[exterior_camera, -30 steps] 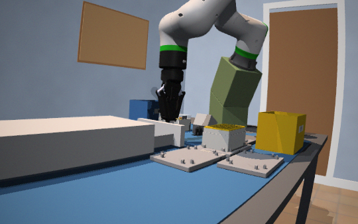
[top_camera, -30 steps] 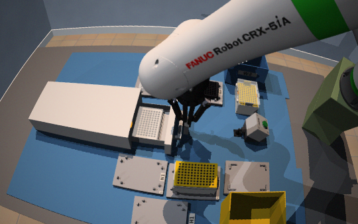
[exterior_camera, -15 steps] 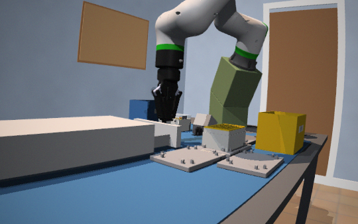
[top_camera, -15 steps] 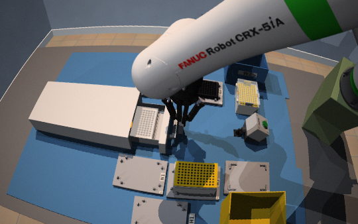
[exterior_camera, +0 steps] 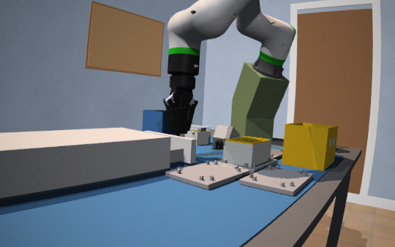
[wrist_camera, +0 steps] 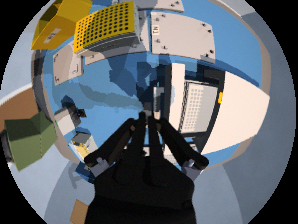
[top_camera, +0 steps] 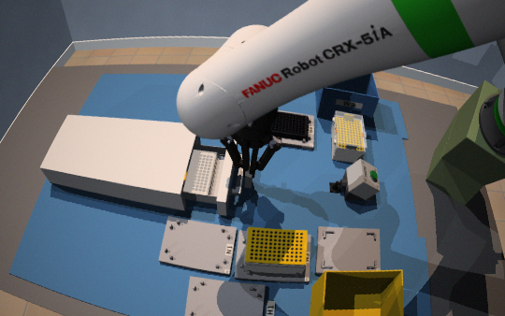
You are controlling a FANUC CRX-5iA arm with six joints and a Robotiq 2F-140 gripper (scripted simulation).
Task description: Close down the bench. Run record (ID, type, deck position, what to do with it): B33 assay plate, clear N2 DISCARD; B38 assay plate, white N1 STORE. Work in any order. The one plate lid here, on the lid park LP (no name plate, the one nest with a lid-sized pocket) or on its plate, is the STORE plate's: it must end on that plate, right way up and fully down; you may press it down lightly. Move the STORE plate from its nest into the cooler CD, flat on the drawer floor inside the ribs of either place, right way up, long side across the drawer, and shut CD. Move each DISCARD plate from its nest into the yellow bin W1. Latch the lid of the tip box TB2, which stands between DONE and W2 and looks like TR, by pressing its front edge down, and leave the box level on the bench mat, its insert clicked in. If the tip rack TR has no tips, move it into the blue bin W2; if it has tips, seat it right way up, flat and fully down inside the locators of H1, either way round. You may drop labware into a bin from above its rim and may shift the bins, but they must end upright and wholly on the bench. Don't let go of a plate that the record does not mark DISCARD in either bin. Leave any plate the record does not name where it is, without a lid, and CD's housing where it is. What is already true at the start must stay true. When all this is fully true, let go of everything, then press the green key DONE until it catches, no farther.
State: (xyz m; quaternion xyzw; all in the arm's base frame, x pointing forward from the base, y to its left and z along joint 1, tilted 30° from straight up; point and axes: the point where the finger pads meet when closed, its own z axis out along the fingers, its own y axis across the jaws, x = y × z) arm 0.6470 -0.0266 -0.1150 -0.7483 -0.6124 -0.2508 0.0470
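Observation:
My gripper (top_camera: pixel 243 181) is shut and empty. Its fingertips point down at the outer face of the drawer front (top_camera: pixel 232 187) of the cooler CD (top_camera: pixel 117 156). The drawer (top_camera: pixel 206 175) stands partly out and holds a white plate (top_camera: pixel 204 172), flat, with its long side across the drawer. In the wrist view the closed fingers sit just beside the drawer front, with the white plate (wrist_camera: pixel 196 104) behind it. In the exterior view the gripper (exterior_camera: pixel 179 129) hangs right above the drawer front (exterior_camera: pixel 184 147). I cannot tell if the fingers touch it.
The tip rack with yellow tips (top_camera: pixel 277 246) sits on a nest between the empty nest N1 (top_camera: pixel 198 245) and another empty nest (top_camera: pixel 347 250). The yellow bin W1 (top_camera: pixel 357 292) is at the front. Tip box TB2 (top_camera: pixel 348 133), blue bin W2 (top_camera: pixel 348 95), the DONE key (top_camera: pixel 373 175) and a black gridded labware (top_camera: pixel 291 126) lie behind.

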